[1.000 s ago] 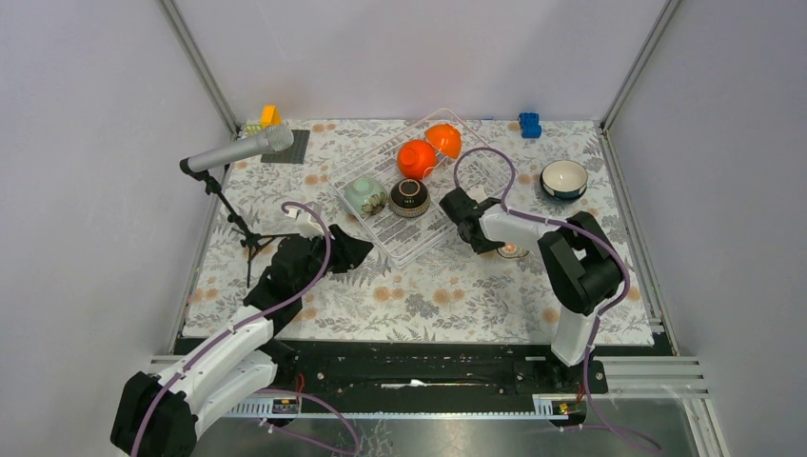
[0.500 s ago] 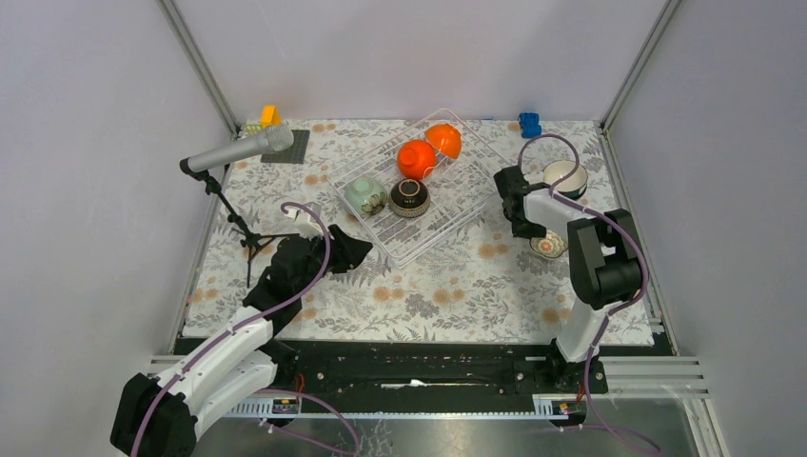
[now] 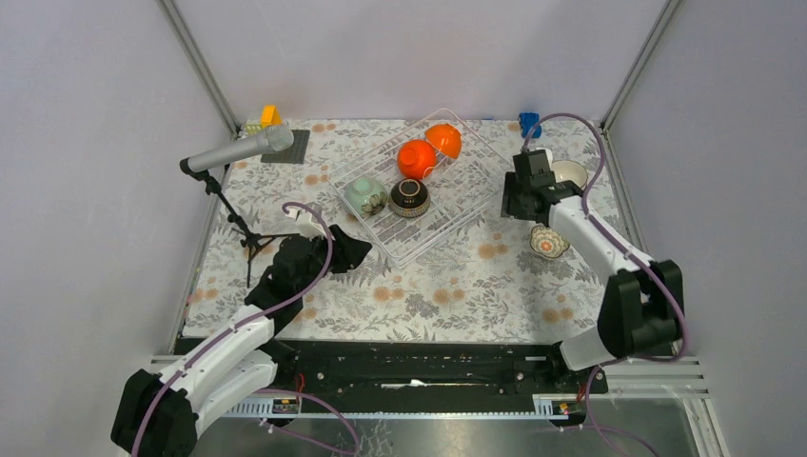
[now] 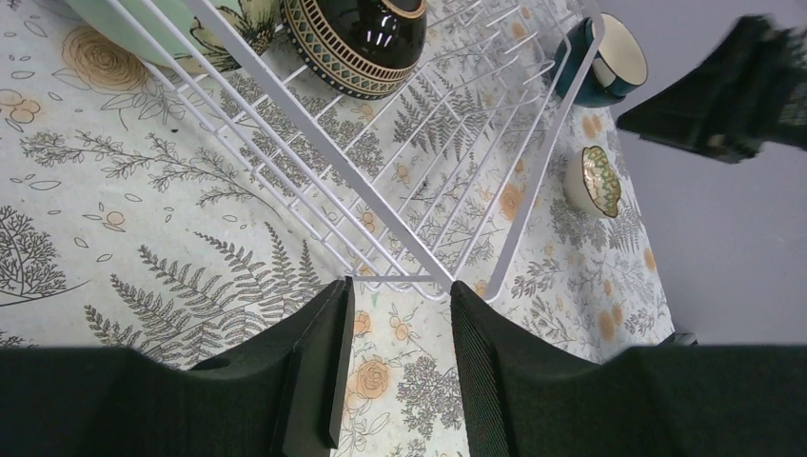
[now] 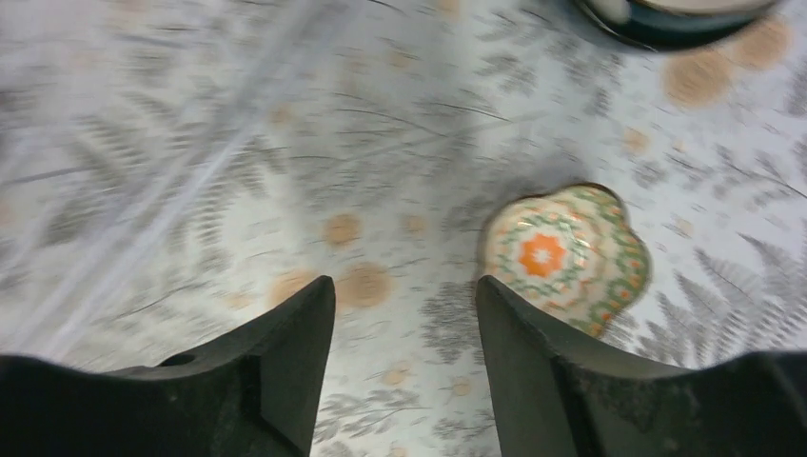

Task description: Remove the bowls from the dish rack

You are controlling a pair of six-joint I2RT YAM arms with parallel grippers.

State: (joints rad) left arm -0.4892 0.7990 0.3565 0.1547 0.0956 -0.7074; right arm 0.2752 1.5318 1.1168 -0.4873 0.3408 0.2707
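Note:
The dish rack [image 3: 445, 225] lies at the table's middle back. It holds two orange bowls [image 3: 416, 158] [image 3: 443, 140], a pale green bowl [image 3: 364, 196] and a dark brown patterned bowl [image 3: 410, 197]. A white flower-patterned bowl [image 3: 549, 242] sits on the table right of the rack, and a teal bowl [image 3: 571, 174] sits behind it. My right gripper [image 3: 521, 202] is open and empty above the table, just left of the white bowl [image 5: 563, 253]. My left gripper [image 3: 352, 253] is open and empty at the rack's near corner [image 4: 445, 280].
A microphone on a tripod [image 3: 238, 150] stands at the left. A dark mat with yellow blocks [image 3: 270, 118] is at the back left, and a blue block [image 3: 529, 124] at the back right. Frame posts mark the back corners.
My right arm has swung from the rack's near right side to the right and back. The white bowl went right with it and now lies alone on the table. The left arm has not moved.

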